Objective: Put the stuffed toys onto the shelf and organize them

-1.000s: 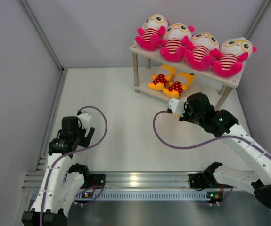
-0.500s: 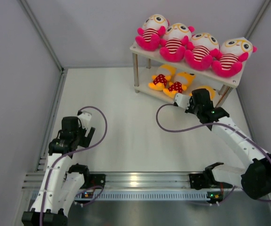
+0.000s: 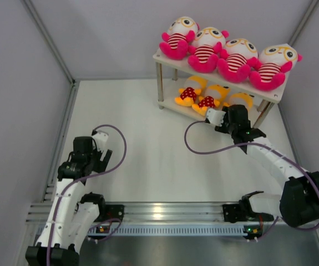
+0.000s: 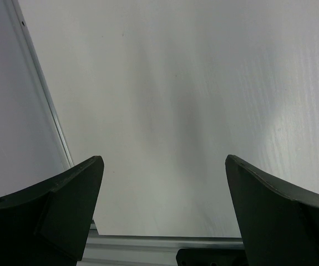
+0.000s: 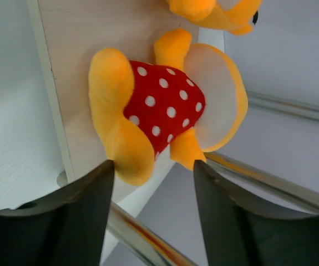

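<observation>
Toys nearly all home: four pink ones (image 3: 205, 51) line the shelf (image 3: 160, 56) top, two yellow ones (image 3: 188, 95) below, third yellow toy (image 5: 165, 105) lies on the lower board (image 5: 76, 44) just beyond the right gripper (image 5: 152, 172), jaws spread and empty, left gripper (image 4: 165, 166) likewise agape.

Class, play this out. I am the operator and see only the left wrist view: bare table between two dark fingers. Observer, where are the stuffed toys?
Observer: Four pink toys sit in a row on the shelf's top board.
Operator: And the yellow ones?
Observer: Three yellow toys are on the lower board.
Operator: Where is the right tool?
Observer: The right tool is at that board's edge, fingers apart, by the feet of one yellow toy.
</observation>
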Available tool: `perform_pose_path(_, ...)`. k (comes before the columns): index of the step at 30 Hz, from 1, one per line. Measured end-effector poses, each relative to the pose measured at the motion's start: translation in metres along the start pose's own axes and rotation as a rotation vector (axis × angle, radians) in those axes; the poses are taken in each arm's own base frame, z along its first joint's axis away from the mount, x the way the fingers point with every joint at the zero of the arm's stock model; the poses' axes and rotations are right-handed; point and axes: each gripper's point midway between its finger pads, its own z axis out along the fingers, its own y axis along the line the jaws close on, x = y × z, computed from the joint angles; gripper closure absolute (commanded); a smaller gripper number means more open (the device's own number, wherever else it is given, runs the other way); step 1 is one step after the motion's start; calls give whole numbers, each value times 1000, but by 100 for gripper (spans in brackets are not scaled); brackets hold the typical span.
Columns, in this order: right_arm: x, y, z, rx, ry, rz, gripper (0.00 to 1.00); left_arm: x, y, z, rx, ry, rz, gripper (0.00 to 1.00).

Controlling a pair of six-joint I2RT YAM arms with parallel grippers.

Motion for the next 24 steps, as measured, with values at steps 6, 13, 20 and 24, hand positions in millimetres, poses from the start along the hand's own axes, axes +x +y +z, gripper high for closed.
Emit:
perform_pose_path(6,-3,-10,-22,52,-48,19,18,0,0,1,2,3,1,3)
perform_pose_path(13,-47,2,-80,24,-220,68,1,1,-1,1,3,5,1,3)
perform_pose_path(20,-101,70,-155,-266,-498,385,1,2,-2,2,11,6,8,3)
perform_pose_path(24,-104,87,-181,-366,-567,683,0,3,-2,3,12,11,9,3)
